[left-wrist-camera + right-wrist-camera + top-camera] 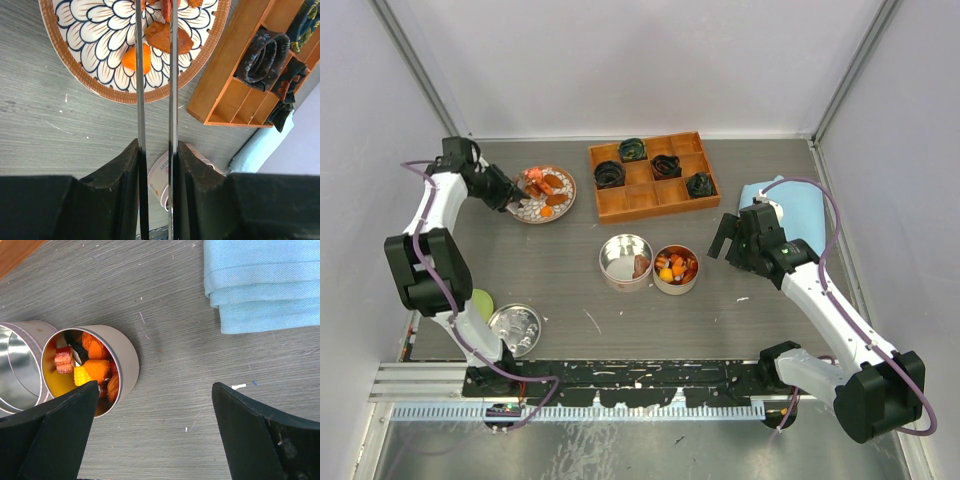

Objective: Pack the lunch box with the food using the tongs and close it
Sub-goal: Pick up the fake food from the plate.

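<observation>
Left claw (156, 150) clamped on tongs (171, 75), both thin blades squeezed between my fingers (120, 170), pointing out over plate (100, 90) near far-left corner of table (175, 315). Food (129, 59) on plate: orange chunk under one blade, brown slice between blades. Right claw (155, 390) spread wide, gripping nothing, hovering over bare table, middle-right. Filled tin (127, 360) just left of it, second tin (20, 370) right beside that. Blue cloth (260, 285) by right edge.
</observation>
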Robot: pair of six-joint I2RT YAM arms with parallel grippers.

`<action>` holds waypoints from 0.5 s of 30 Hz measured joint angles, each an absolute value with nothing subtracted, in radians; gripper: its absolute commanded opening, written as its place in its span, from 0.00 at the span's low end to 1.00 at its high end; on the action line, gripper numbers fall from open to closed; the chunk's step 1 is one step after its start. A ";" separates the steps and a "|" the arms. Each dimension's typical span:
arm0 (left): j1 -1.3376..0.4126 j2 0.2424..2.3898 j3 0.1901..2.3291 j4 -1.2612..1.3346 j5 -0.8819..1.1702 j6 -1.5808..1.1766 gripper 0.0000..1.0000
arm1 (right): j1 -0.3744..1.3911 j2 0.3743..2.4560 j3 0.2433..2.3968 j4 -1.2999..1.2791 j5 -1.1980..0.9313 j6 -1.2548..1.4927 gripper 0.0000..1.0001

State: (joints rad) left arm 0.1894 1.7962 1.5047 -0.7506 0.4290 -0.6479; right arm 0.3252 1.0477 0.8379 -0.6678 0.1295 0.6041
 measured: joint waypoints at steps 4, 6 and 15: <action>0.203 1.768 1.485 -0.746 0.445 -0.663 0.11 | 0.325 1.048 0.838 -0.668 0.130 0.604 1.00; 0.210 1.761 1.477 -0.741 0.456 -0.667 0.10 | 0.325 1.048 0.838 -0.668 0.130 0.604 1.00; 0.223 1.728 1.437 -0.730 0.483 -0.667 0.10 | 0.325 1.048 0.838 -0.668 0.129 0.604 1.00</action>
State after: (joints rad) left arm 0.2226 1.7279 1.4368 -0.7296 0.4831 -0.6666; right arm 0.3252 1.0477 0.8379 -0.6678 0.1291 0.6044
